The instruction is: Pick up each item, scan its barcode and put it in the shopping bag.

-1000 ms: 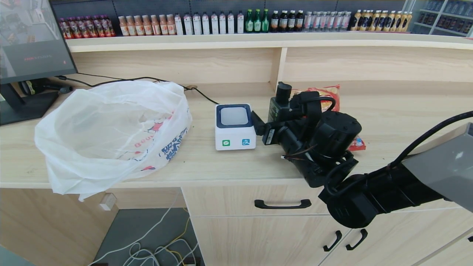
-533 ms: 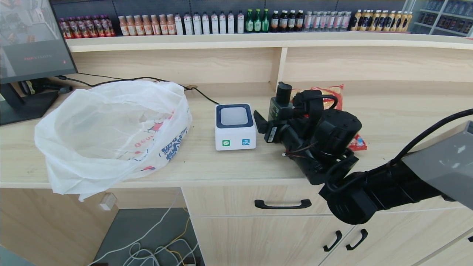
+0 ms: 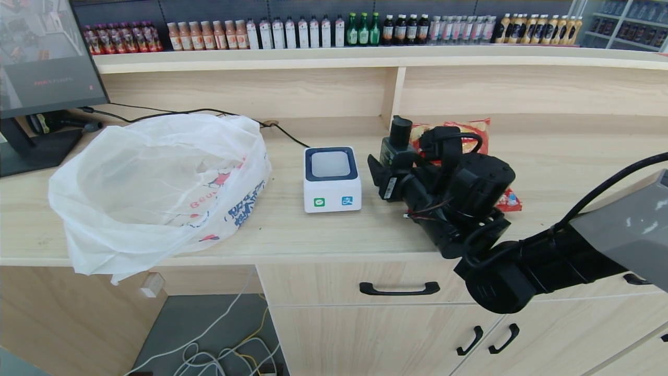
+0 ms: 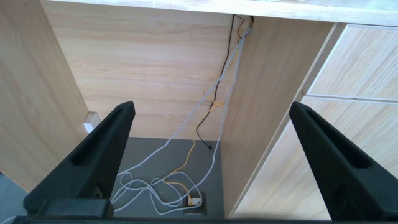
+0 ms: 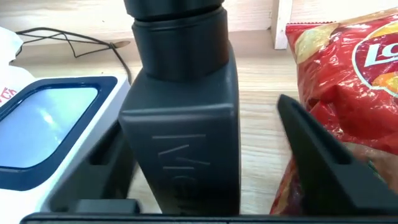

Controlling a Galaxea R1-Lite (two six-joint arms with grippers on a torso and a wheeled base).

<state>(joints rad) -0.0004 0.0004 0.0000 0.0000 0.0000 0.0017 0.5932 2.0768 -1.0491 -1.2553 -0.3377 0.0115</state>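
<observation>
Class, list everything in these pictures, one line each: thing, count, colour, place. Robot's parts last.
shopping bag: one, white, lying open on the left part of the counter.
scanner: one, white with a dark blue rim, middle of the counter.
bottle: one, dark grey, upright to the right of the scanner.
crisp bag: one, red, on the counter to the right of the bottle.
shelf bottles: many, mixed colours, in a row on the back shelf.
monitor: one, dark, far left.
cables: several, white and yellow, on the floor under the counter.
drawer handles: at least three, black, below the counter.
left gripper: one, black, open, below counter level.
right gripper: one, black, open around the bottle.
</observation>
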